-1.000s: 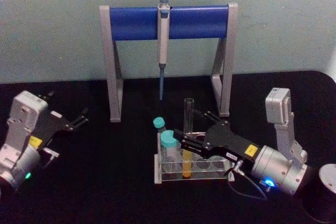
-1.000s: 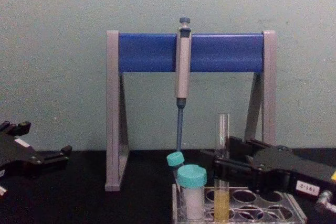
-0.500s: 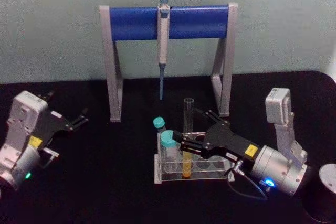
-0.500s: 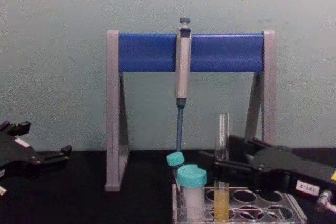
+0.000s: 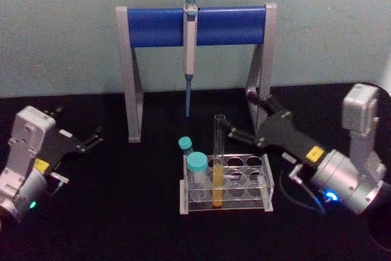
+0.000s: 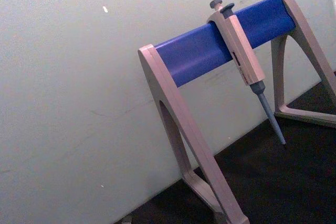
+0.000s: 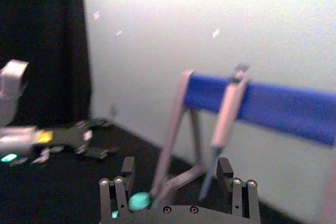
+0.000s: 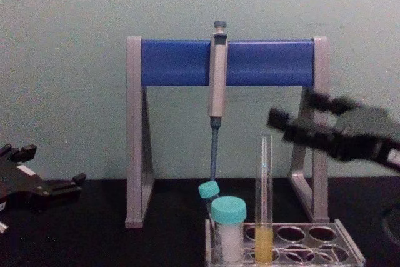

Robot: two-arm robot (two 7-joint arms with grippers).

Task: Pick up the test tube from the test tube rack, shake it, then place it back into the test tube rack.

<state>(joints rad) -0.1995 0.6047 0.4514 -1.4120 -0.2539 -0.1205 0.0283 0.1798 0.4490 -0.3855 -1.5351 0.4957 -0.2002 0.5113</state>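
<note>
Test tube (image 5: pixel 217 158) stands upright in test tube rack (image 5: pixel 227 202), front row beside teal-capped tubes; right gripper (image 5: pixel 235 134) open, empty, raised just behind it; judged thin glass, light, slick, fragile: grip upper bare section w/ gentle squeeze; left gripper (image 5: pixel 93 140) parked, open.

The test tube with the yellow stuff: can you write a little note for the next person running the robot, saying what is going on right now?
Right gripper: open, empty, raised above the table behind and to the right of the test tube rack, clear of the tube.
Left gripper: parked at the far left over the table, open, holding nothing.
Test tube: stands upright in a front hole of the rack, yellow liquid in its lower part, next to two teal-capped tubes.
Done: the tube sits in the rack. Whether it has been shaken cannot be told.
Left: if it has not, grasp, lift, shake and put it back; otherwise park the right arm.
</note>
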